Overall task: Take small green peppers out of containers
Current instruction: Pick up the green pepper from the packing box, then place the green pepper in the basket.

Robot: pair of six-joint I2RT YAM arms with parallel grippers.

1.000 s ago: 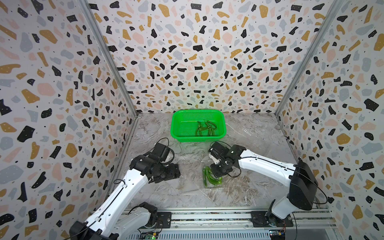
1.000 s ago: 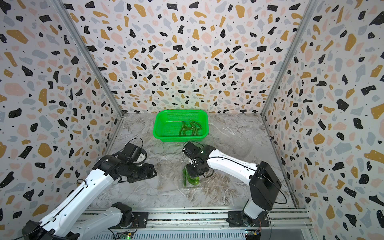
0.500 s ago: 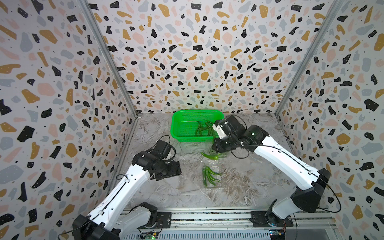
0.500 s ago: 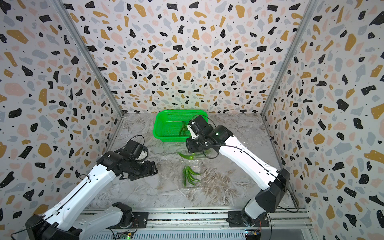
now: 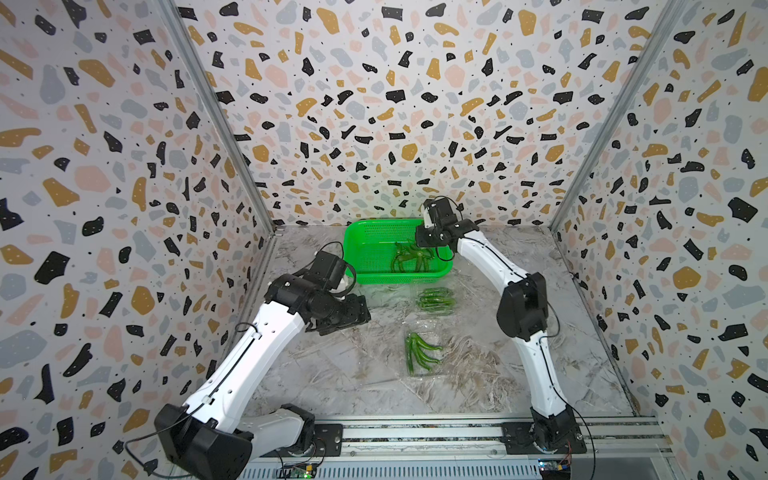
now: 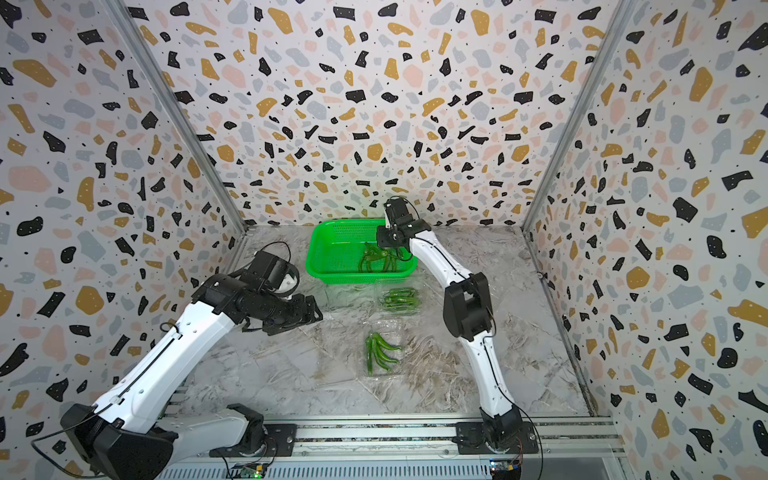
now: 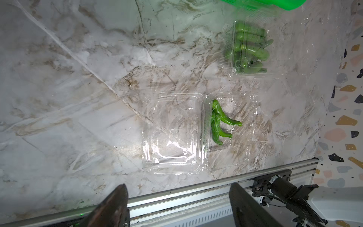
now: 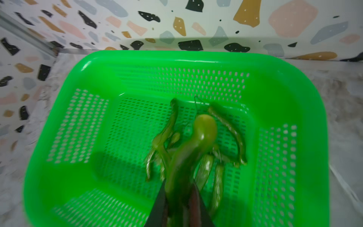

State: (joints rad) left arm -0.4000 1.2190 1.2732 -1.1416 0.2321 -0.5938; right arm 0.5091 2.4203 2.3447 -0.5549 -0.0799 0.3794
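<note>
Since a second ago your right end effector [image 5: 428, 242] has left the near container [image 5: 420, 353] and travelled to the back edge of the worktop [image 5: 332, 374]. It now hangs over the right half of the green perforated basket [image 5: 374, 227]. Its jaws are clamped on one small green pepper [image 8: 196, 141]. In the right wrist view the two dark fingers [image 8: 158, 206] pinch the pepper's lower part, and its rounded end sticks out above the basket floor. Several loose peppers [image 5: 409, 259] already lie in the basket's right half, toward its front wall.

Your left arm has moved toward the basket. The left end effector [image 7: 177, 188] hovers over the left side of the worktop, near the basket's front left corner. Its jaws stand apart with nothing between them.

In the left wrist view the near container is a clear clamshell lying open. It sits about midway across the worktop, between the far container [image 5: 434, 297] and the front edge. Its lid half [image 7: 172, 133] is empty. Its tray half [image 7: 249, 137] holds a few remaining peppers [image 7: 220, 119], which fan out from bunched stems.

The far container sits just in front of the basket's front right corner. You cannot tell whether the two touch. It is filled with packed peppers [image 7: 249, 51] lying side by side. Blur and glare keep you from telling whether its lid is shut.
</note>
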